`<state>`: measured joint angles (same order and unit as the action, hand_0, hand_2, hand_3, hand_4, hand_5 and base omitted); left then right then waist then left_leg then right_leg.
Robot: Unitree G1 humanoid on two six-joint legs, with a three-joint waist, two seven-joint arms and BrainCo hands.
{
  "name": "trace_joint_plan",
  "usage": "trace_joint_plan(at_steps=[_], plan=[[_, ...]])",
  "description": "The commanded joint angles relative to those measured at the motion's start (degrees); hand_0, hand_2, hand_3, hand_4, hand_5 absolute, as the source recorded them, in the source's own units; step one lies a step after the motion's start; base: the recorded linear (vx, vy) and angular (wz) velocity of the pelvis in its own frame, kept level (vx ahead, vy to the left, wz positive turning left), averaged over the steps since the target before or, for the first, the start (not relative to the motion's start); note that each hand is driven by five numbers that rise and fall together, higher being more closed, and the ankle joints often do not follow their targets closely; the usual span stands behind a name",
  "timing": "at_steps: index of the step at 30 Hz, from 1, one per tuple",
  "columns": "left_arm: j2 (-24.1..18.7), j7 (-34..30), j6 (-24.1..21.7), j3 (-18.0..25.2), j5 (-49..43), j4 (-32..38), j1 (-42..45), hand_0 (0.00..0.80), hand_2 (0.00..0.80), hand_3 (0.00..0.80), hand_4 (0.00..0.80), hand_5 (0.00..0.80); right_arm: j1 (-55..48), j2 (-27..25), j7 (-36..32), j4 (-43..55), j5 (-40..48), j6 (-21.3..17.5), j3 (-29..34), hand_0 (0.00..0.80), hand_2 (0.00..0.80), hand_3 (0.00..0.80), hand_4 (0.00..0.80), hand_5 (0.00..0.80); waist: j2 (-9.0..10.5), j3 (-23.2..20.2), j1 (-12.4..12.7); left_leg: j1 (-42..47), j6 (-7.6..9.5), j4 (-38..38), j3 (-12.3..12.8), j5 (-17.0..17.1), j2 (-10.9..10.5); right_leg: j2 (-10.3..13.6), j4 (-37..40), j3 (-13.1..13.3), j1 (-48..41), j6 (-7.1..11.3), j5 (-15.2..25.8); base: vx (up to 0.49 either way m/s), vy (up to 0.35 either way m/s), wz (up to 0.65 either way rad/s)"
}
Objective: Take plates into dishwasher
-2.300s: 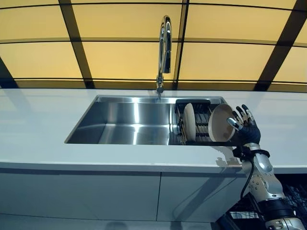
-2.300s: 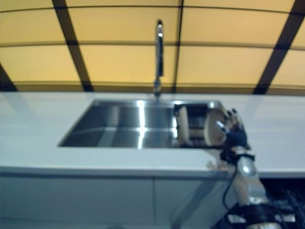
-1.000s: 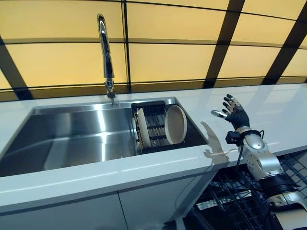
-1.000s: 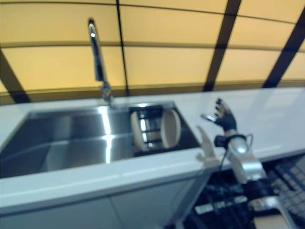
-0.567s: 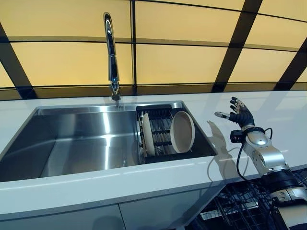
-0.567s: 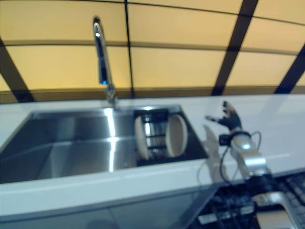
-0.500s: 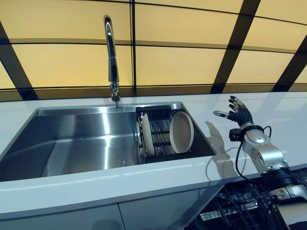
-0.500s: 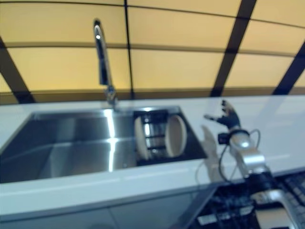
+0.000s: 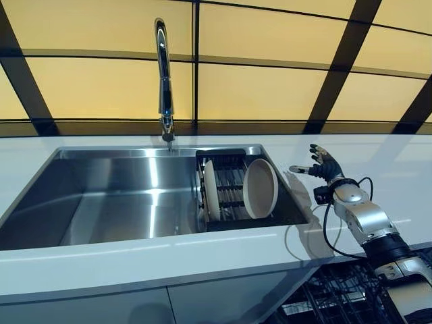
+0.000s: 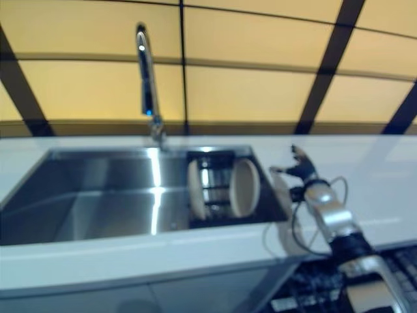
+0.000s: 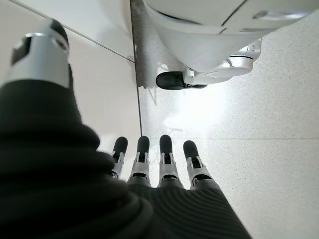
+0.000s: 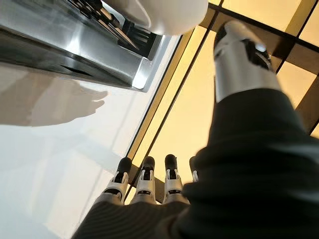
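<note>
plates (image 9: 260, 188) racked in sink (image 9: 115, 202), tap (image 9: 164, 74) behind

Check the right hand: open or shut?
Open. The right hand hovers over the counter beside the sink, fingers straight, holding nothing.

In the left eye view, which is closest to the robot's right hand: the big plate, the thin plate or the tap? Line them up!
From the right hand:
1. Big plate, at the rack's right end, nearest.
2. Thin plate, standing left of it.
3. Tap, behind the sink, farthest.
</note>
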<state>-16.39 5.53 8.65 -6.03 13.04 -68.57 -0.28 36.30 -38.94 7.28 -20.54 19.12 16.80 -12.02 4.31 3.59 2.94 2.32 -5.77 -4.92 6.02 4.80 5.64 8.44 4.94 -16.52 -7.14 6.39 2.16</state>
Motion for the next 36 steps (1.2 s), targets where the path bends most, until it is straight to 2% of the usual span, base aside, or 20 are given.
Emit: trace_joint_plan(at_steps=[1, 25, 36], plan=[[-0.95, -0.27, -0.45, -3.68, -1.72, -3.21, -3.44, 0.0, 0.0, 0.0, 0.0, 0.0, 7.59, -2.02, -0.21, 0.37, -2.95, -0.74, -1.74, 0.0, 0.0, 0.0, 0.0, 0.0, 0.37, -0.24, 1.98, 1.76, 0.79, 0.21, 1.94, -1.88, 0.23, 1.62, -1.03, 0.15, -0.44, 0.74, 0.31, 0.0, 0.0, 0.0], [-0.66, -0.62, 0.02, -4.21, -3.35, -3.6, -2.88, 0.0, 0.0, 0.0, 0.0, 0.0, 10.19, -0.05, -0.84, 2.81, -3.8, 1.84, -4.24, 0.0, 0.0, 0.0, 0.0, 0.0, 0.71, -0.09, 2.64, 2.37, 0.83, -0.06, 1.4, -2.04, 0.08, 1.52, -0.94, -0.14, -0.99, 0.68, 0.17, -0.001, 0.0, 0.01], [-0.59, -0.29, 0.5, -3.98, -3.76, -3.4, -2.84, 0.0, 0.0, 0.0, 0.0, 0.0, 11.84, -1.21, -2.8, 5.8, -4.52, 3.47, -5.49, 0.0, 0.0, 0.0, 0.0, 0.0, 1.18, -0.28, 2.55, 2.47, 0.85, -0.08, 1.4, -2.0, 0.07, 1.32, -1.05, -0.13, -0.98, 0.63, 0.1, 0.0, 0.0, 0.0]])
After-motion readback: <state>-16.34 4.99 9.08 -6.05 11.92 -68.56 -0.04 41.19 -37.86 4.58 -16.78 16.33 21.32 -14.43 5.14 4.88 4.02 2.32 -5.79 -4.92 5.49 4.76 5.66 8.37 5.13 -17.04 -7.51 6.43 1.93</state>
